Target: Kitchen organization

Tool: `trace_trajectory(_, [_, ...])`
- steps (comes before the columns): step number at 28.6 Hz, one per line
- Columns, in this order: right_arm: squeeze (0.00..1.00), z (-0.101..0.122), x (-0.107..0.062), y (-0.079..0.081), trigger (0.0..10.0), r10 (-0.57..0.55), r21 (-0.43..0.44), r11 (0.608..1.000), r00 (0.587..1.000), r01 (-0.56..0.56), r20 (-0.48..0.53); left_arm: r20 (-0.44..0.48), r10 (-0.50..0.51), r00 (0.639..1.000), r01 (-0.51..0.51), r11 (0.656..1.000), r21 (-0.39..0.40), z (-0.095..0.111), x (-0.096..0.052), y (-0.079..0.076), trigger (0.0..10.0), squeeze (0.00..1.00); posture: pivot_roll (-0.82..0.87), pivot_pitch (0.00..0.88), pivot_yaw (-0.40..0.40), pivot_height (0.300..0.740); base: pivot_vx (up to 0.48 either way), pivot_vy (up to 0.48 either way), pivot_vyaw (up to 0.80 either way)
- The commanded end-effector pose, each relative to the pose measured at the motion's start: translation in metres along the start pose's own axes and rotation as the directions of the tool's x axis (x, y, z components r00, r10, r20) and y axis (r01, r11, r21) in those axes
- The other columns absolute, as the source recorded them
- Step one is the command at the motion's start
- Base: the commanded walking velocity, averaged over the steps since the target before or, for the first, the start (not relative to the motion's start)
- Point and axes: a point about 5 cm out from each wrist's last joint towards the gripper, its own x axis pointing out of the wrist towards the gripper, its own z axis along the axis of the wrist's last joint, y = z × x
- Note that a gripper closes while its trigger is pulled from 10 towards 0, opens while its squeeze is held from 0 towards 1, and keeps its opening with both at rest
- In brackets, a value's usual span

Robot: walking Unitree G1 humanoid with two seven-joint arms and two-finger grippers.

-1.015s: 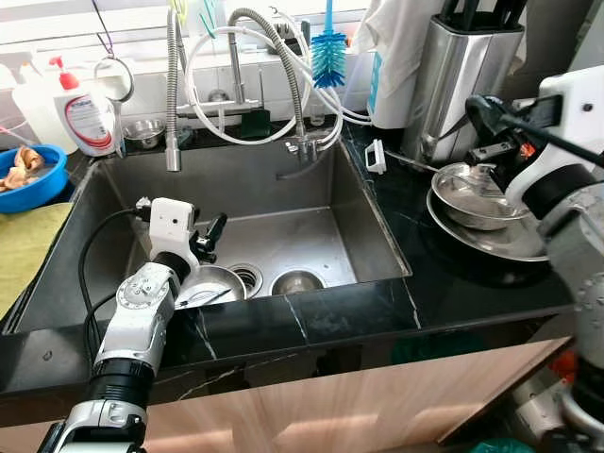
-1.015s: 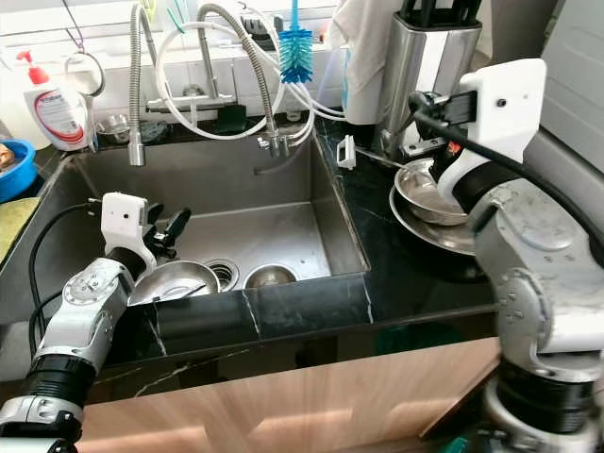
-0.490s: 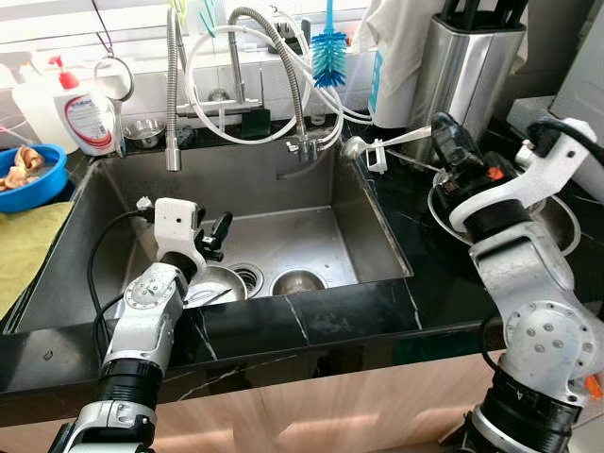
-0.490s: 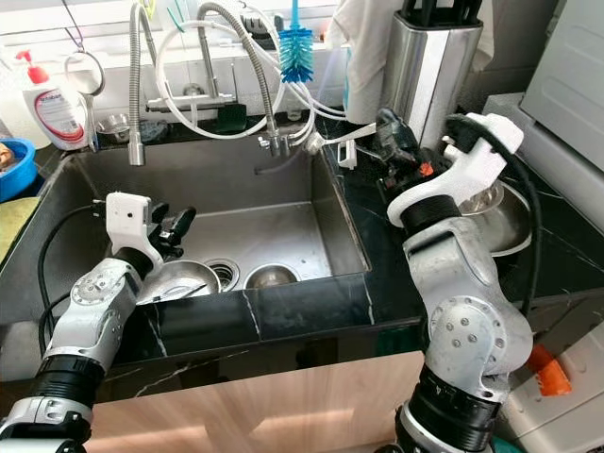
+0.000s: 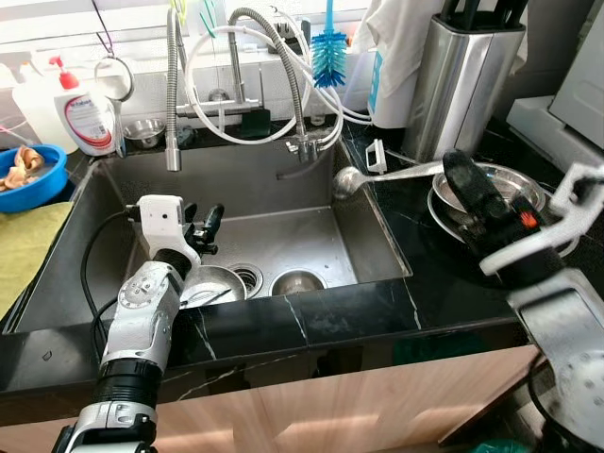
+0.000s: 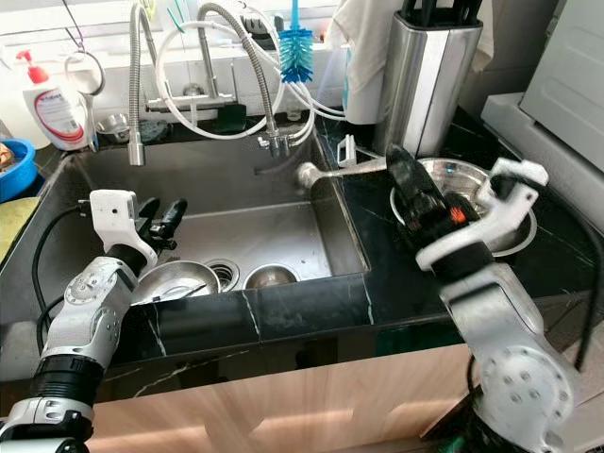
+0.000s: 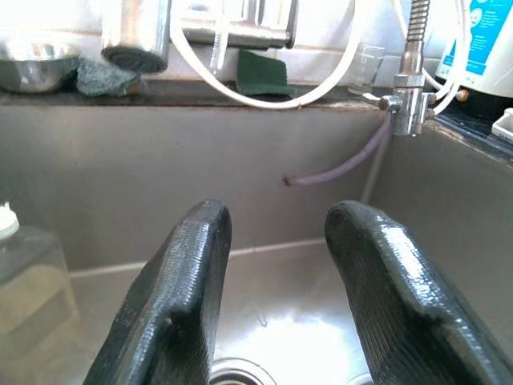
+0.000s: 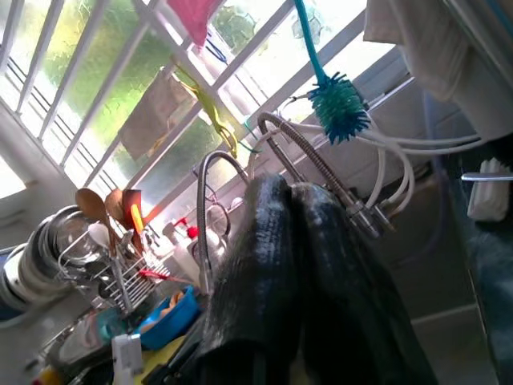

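Swinging off the bowls [image 5: 491, 193], the ladle [image 5: 377, 176] came out over the sink [image 5: 283, 226] (its scoop past the table edge), jaws of the right gripper [image 5: 469, 184] clamped on it. Left gripper [image 5: 203, 229] waited, jaws apart.

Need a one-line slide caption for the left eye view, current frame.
Right end effector carries a steel ladle over the sink edge; open left end effector hovers above the bowl inside.
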Motion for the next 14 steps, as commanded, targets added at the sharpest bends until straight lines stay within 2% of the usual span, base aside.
trace_trajectory(1, [0.0, 0.001, -0.003, 0.002, 10.0, 0.043, 0.029, 0.999, 0.999, -0.044, 0.028, 0.027, 0.003, 1.0, -0.002, 1.0, -0.03, 0.009, 0.002, 0.001, 10.0, 0.0, -0.11, 0.0, 0.038, 0.74, 0.0, 0.0, 0.0])
trace_trajectory(3, [0.0, -0.004, -0.01, -0.002, 10.0, 0.046, 0.077, 0.996, 0.998, -0.05, 0.048, 0.04, 0.007, 0.999, -0.004, 0.997, -0.073, 0.013, 0.003, 0.002, 10.0, 0.0, -0.1, 0.0, 0.037, 0.74, 0.0, 0.0, 0.0])
trace_trajectory(8, [0.0, -0.015, -0.023, -0.001, 10.0, 0.101, 0.157, 0.982, 0.993, -0.11, 0.064, 0.065, -0.02, 0.998, 0.032, 0.981, -0.19, 0.021, 0.004, 0.001, 10.0, 0.0, -0.1, 0.0, 0.034, 0.74, 0.0, 0.0, 0.0])
trace_trajectory(11, [0.0, -0.016, -0.027, -0.001, 10.0, 0.113, 0.195, 0.972, 0.989, -0.13, 0.095, 0.078, -0.047, 0.996, 0.063, 0.973, -0.223, 0.023, 0.004, -0.003, 10.0, 0.0, -0.09, 0.0, 0.033, 0.74, 0.0, 0.0, 0.0])
trace_trajectory(13, [0.0, -0.02, -0.03, 0.0, 10.0, 0.114, 0.228, 0.964, 0.986, -0.139, 0.12, 0.112, -0.116, 0.987, 0.146, 0.935, -0.323, 0.031, 0.003, -0.01, 10.0, 0.0, -0.09, 0.0, 0.033, 0.74, 0.0, 0.0, 0.0])
trace_trajectory(14, [0.0, -0.02, -0.03, 0.0, 10.0, 0.114, 0.228, 0.964, 0.986, -0.139, 0.12, 0.112, -0.116, 0.987, 0.146, 0.935, -0.323, 0.031, 0.003, -0.01, 10.0, 0.0, -0.09, 0.0, 0.033, 0.74, 0.0, 0.0, 0.0])
